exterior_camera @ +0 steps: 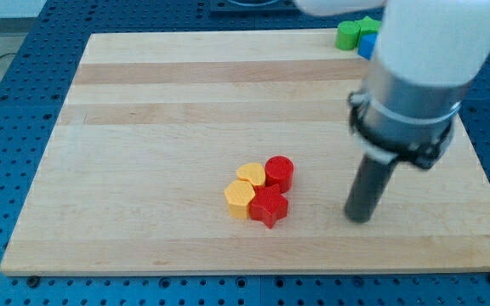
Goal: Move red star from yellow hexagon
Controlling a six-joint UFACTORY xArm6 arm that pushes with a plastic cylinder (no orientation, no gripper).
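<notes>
A red star (269, 206) sits near the board's bottom middle, touching a yellow hexagon (240, 198) on its left. A second yellow block (251, 175) lies just above the hexagon, and a red cylinder (279, 172) stands right above the star. The four form one tight cluster. My tip (360, 217) rests on the board to the right of the cluster, about a hundred pixels from the red star, at nearly the same height in the view. It touches no block.
Two green blocks (348, 35) (367, 25) and a blue block (367, 45) sit at the board's top edge, partly hidden behind the arm's white body (428, 51). The wooden board (143, 127) lies on a blue perforated table.
</notes>
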